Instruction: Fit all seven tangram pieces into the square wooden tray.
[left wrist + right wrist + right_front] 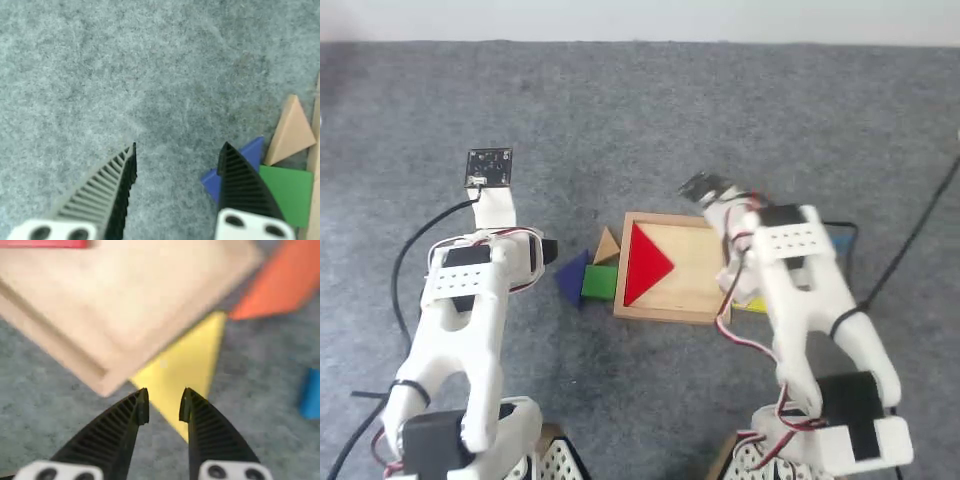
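At the tray's near right corner, the right gripper [164,405] hovers over the yellow triangle [187,365], claw parted just a sliver. The wooden tray [695,275] sits between the arms, with the red triangle [645,262] in its left half. The blue triangle [572,275], green square [600,283] and tan triangle [608,245] wait just left of it. The left gripper [179,150] is there too, claw spread wide. Danger: yellow lies flat, tight by the tray wall, so a finger could snag the wall and shove the tray. No readable writing anywhere.
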Controlling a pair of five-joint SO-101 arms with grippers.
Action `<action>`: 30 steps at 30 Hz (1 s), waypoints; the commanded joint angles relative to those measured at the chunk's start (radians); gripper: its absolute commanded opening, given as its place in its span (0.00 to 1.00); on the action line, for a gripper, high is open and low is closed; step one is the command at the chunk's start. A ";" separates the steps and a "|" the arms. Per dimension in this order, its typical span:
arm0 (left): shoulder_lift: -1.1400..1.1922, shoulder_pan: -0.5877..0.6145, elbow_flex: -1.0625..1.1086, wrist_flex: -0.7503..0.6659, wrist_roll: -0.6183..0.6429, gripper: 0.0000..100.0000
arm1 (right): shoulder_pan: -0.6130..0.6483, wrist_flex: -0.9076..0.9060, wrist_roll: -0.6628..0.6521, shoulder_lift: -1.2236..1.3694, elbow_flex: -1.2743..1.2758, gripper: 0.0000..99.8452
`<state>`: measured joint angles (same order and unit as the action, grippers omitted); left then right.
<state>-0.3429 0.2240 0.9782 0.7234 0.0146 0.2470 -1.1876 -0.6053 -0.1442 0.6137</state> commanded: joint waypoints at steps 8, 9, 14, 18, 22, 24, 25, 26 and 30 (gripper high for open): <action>-0.006 0.005 -0.022 0.008 0.006 0.26 | 0.001 0.051 0.025 0.114 -0.040 0.21; -0.006 0.005 -0.022 0.008 0.006 0.26 | 0.007 0.053 0.023 0.122 -0.040 0.21; -0.006 0.005 -0.022 0.008 0.006 0.26 | 0.036 0.102 0.023 0.170 -0.041 0.21; -0.006 0.005 -0.022 0.008 0.006 0.26 | 0.042 0.097 0.005 0.255 -0.060 0.21; -0.008 0.005 -0.022 0.008 0.006 0.26 | -0.025 0.067 0.002 0.331 -0.140 0.21; -0.008 0.006 -0.022 0.008 0.006 0.26 | -0.077 0.038 0.002 0.352 -0.201 0.21; -0.008 0.006 -0.022 0.008 0.006 0.26 | -0.101 0.024 0.002 0.355 -0.226 0.21; -0.008 0.006 -0.022 0.008 0.006 0.26 | -0.119 0.012 -0.002 0.357 -0.249 0.21; -0.009 0.006 -0.022 0.008 0.006 0.26 | -0.183 0.002 -0.005 0.367 -0.302 0.21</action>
<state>-0.3429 0.2240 0.9782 0.7234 0.0146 0.1304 -1.1769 -0.5930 0.2041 0.3529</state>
